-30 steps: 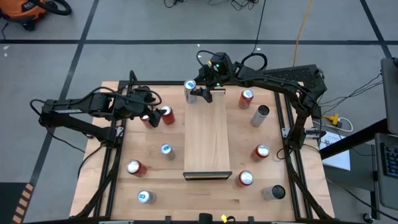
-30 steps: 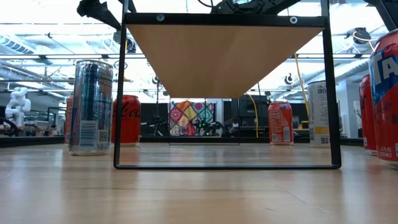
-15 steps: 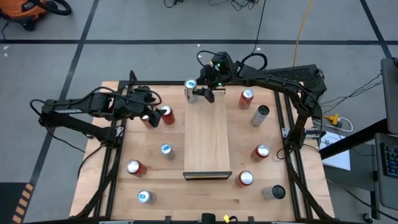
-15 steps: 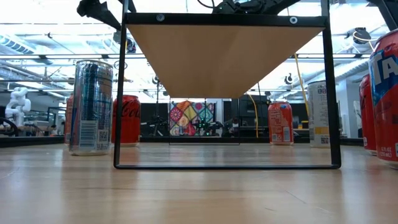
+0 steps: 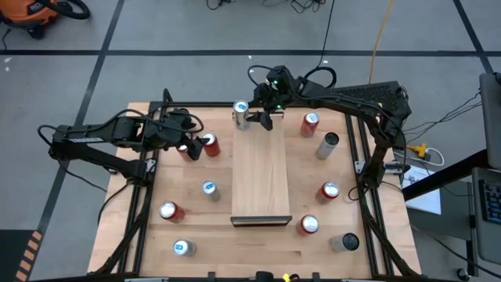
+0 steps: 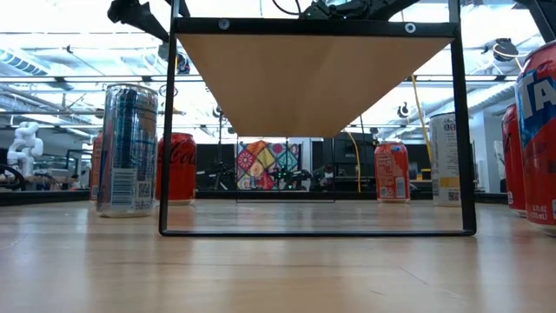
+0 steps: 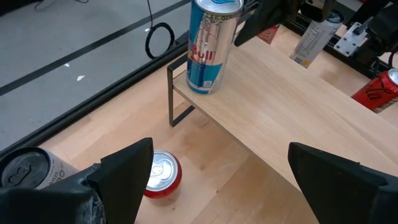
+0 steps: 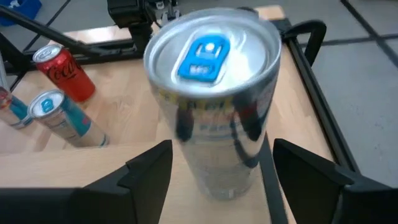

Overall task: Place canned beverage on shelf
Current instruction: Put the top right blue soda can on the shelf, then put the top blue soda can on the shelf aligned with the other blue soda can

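Observation:
The shelf is a pale wood panel on thin black legs at the table's middle. A silver-blue can stands upright on the shelf's far left corner. My right gripper is open just right of the can. In the right wrist view its fingers flank the can's lower body with narrow gaps. My left gripper hangs open above the table left of the shelf, near a red can, with nothing between its fingers.
Several more cans stand on the table around the shelf: red ones, silver ones and a dark one. Black frame rails run along the table's sides.
My right gripper has tipped a little beside the can on the shelf. The can stands where it was.

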`<state>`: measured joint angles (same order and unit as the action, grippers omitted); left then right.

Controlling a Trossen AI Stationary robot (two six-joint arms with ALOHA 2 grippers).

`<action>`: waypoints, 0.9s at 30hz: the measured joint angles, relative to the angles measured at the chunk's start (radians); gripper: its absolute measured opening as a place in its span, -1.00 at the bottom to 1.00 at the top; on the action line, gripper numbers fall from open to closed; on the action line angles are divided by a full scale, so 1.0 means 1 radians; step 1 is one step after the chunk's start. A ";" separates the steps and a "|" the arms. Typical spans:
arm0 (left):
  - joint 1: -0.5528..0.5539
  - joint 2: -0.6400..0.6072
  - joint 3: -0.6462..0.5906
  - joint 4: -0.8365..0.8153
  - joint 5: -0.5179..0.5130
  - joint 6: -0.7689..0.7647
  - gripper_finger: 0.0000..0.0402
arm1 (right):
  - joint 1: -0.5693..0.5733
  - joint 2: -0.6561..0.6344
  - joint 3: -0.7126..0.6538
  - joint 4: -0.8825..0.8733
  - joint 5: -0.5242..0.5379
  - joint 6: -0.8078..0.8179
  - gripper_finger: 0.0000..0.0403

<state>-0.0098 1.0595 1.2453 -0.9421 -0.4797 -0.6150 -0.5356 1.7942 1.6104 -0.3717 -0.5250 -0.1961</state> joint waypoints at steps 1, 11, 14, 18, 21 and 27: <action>0.000 0.000 0.000 0.000 0.000 0.000 0.86 | 0.002 -0.003 0.000 -0.009 0.000 -0.001 0.26; 0.000 0.000 0.000 -0.001 0.000 0.004 0.86 | 0.003 -0.055 0.000 -0.107 0.006 -0.001 0.26; 0.000 0.000 0.000 -0.001 0.000 0.005 0.86 | 0.003 -0.082 0.000 -0.142 0.013 -0.001 0.26; 0.000 0.000 0.000 0.000 0.000 0.011 0.86 | 0.004 -0.123 0.000 -0.206 0.032 0.028 0.26; 0.000 0.000 0.000 0.000 0.000 0.011 0.86 | 0.008 -0.154 0.000 -0.251 0.032 0.080 0.26; 0.000 0.000 0.000 0.000 0.000 0.011 0.86 | 0.046 -0.198 0.000 -0.328 0.026 0.305 0.26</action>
<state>-0.0097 1.0595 1.2453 -0.9417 -0.4793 -0.6044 -0.4894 1.5963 1.6108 -0.6993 -0.4987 0.1089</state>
